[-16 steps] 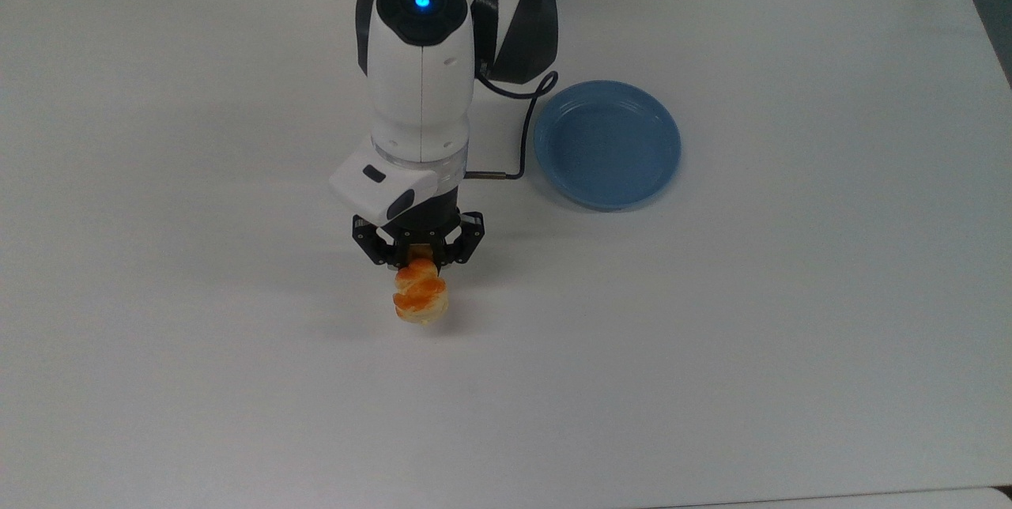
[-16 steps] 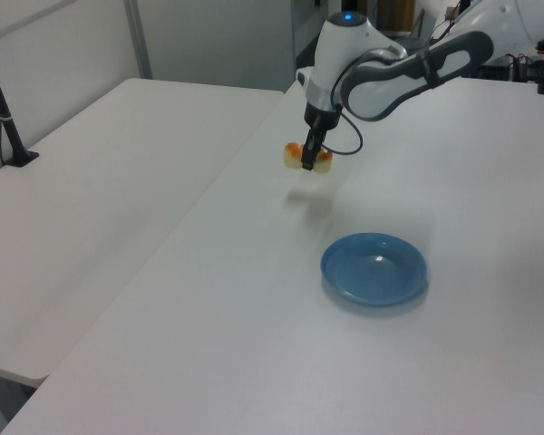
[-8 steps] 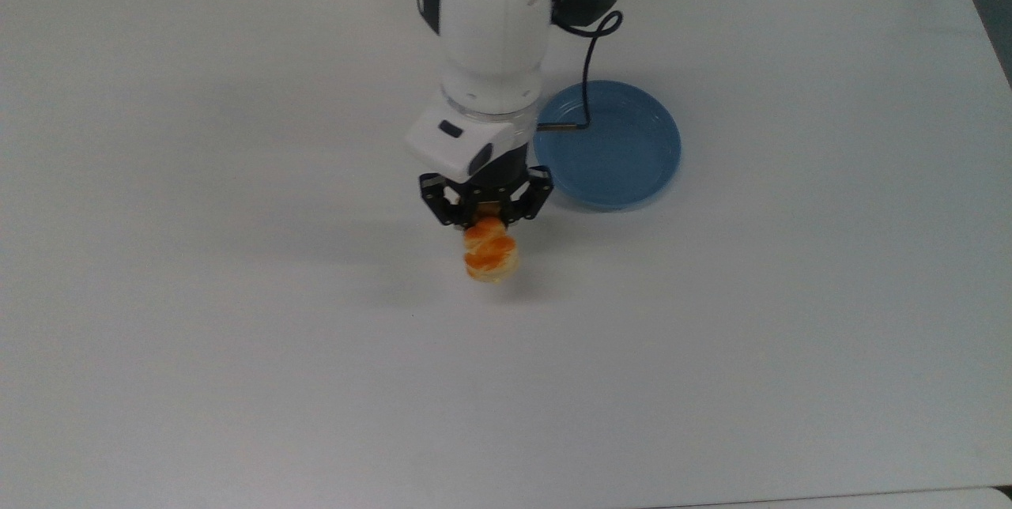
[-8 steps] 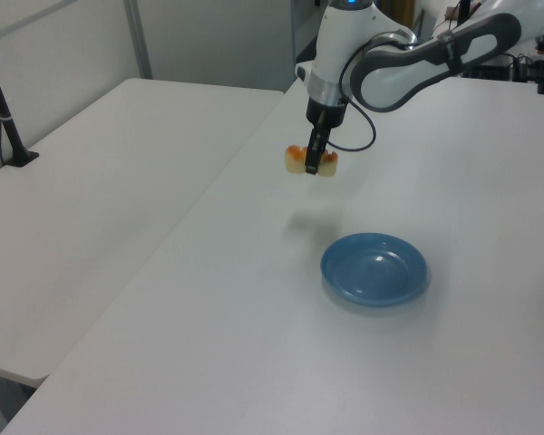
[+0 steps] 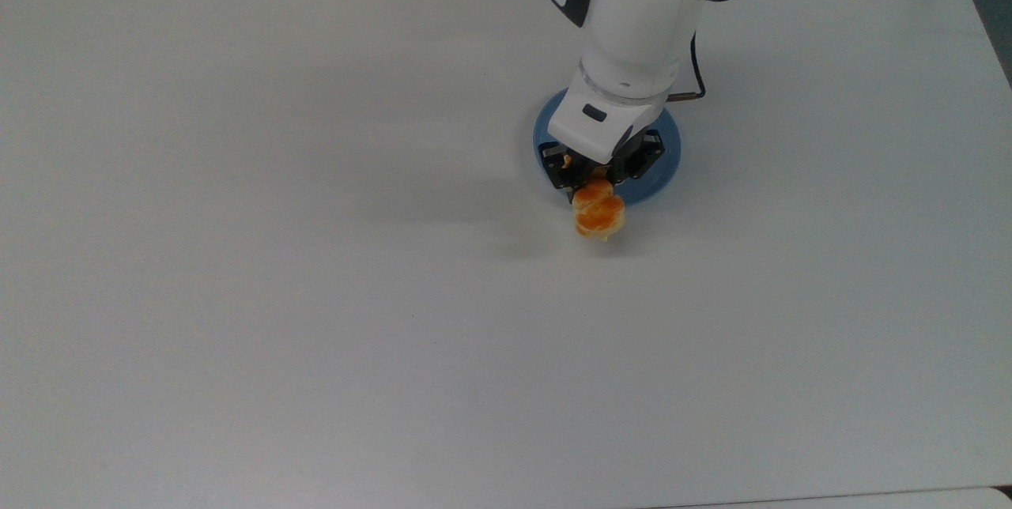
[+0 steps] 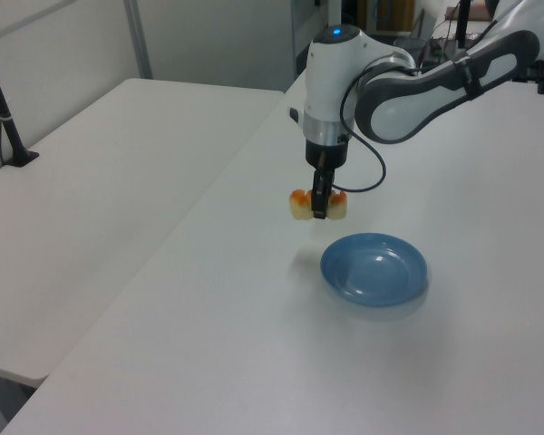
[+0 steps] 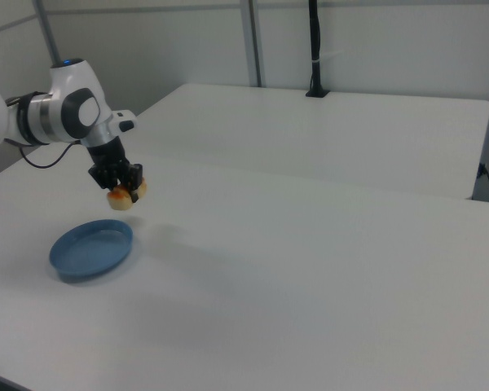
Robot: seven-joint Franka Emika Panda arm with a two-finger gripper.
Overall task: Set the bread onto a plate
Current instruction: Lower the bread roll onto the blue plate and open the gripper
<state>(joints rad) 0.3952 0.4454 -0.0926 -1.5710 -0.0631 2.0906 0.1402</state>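
Since the earlier frames, the white robot arm has carried its load across the top view toward the top view's right, from open desk to the edge of the plate. From the top view, the black two-finger end effector (image 5: 594,175) is clenched on the small braided bread (image 5: 598,211), cream at the sides with glossy orange-brown bumps on top, which sticks out toward the bottom of the frame; the round shallow blue plastic plate (image 5: 668,157) lies largely hidden beneath the wrist, and the bread overlaps its near rim and the white desk (image 5: 316,295) beside it. From the left view, the end effector (image 6: 319,207) hangs straight down and grips the bread (image 6: 301,206) at its middle, so that both ends show on either side of the fingers; the bread is held clear of the desk, up and toward the left view's left of the plate (image 6: 374,269), not touching it. From the right view, the end effector (image 7: 118,183) holds the bread (image 7: 121,198) in the air above the far edge of the plate (image 7: 90,248), with a faint shadow on the desk (image 7: 310,285) toward the right view's right.
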